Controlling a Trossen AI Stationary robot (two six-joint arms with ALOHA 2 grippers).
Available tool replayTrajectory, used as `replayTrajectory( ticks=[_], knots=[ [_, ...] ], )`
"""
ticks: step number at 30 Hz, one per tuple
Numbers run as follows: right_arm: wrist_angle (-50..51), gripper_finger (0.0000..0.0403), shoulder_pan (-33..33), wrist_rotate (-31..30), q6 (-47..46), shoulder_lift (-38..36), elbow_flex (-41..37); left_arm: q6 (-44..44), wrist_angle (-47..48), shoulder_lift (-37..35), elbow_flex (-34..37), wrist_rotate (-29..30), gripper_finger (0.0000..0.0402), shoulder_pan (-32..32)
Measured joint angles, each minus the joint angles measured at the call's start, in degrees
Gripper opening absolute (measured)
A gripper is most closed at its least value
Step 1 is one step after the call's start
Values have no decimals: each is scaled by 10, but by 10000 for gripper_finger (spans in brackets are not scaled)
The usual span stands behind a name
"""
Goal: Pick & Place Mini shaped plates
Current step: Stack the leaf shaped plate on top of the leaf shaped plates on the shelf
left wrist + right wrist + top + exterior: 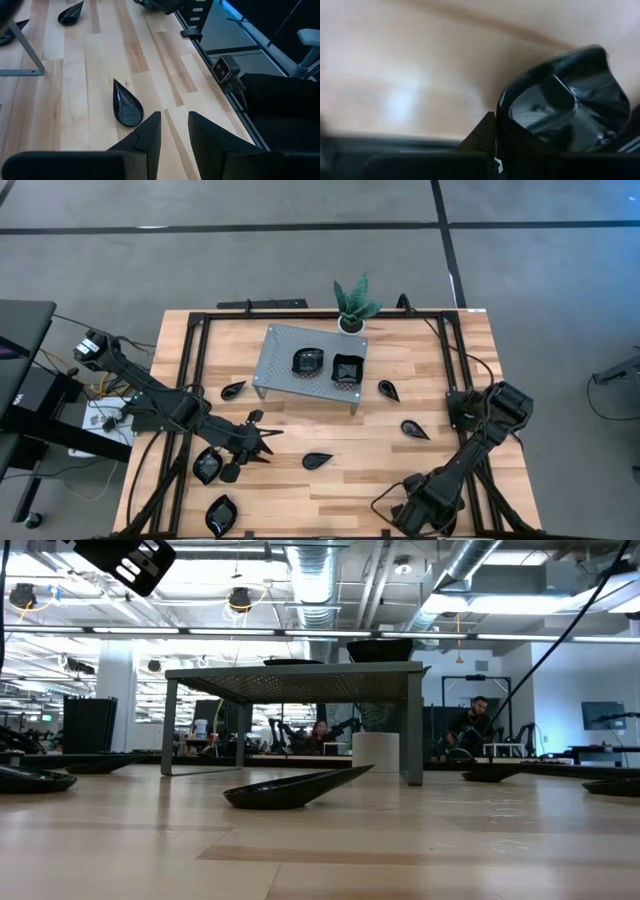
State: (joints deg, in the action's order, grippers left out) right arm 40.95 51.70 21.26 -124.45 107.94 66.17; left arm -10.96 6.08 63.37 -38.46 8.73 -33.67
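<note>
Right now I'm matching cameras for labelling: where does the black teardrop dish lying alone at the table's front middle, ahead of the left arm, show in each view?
High view: the glossy black teardrop-shaped dish lies front centre, nearer than the stand.
Low view: centre foreground.
Left wrist view: just ahead of the left gripper and its open jaws.
Right wrist view: not in it.
Shared landmark: the grey perforated metal stand.
</note>
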Motion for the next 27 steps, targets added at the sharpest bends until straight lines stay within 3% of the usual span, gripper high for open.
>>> replayTrajectory(
  ticks=[6, 10, 15, 19, 23, 27],
  knots=[
    [12, 5, -14, -17, 43, 1, 50, 0, -3, 0, 0, 0, 99, 0],
    [18, 4, -35, -66, 124, 1, 108, 5, -6, 0, 0, 0, 99, 0],
    [16, 5, -65, -144, 389, 1, 191, 5, -10, 0, 0, 0, 99, 0],
    [18, 2, -94, -255, 636, 1, 237, 6, -10, 0, 0, 0, 99, 0],
    [19, 2, -149, -352, 803, 1, 263, 6, -12, 0, 0, 0, 99, 0],
    [22, 1, -226, -353, 974, 1, 294, 2, -13, 0, 0, 0, 99, 0]
  ],
)
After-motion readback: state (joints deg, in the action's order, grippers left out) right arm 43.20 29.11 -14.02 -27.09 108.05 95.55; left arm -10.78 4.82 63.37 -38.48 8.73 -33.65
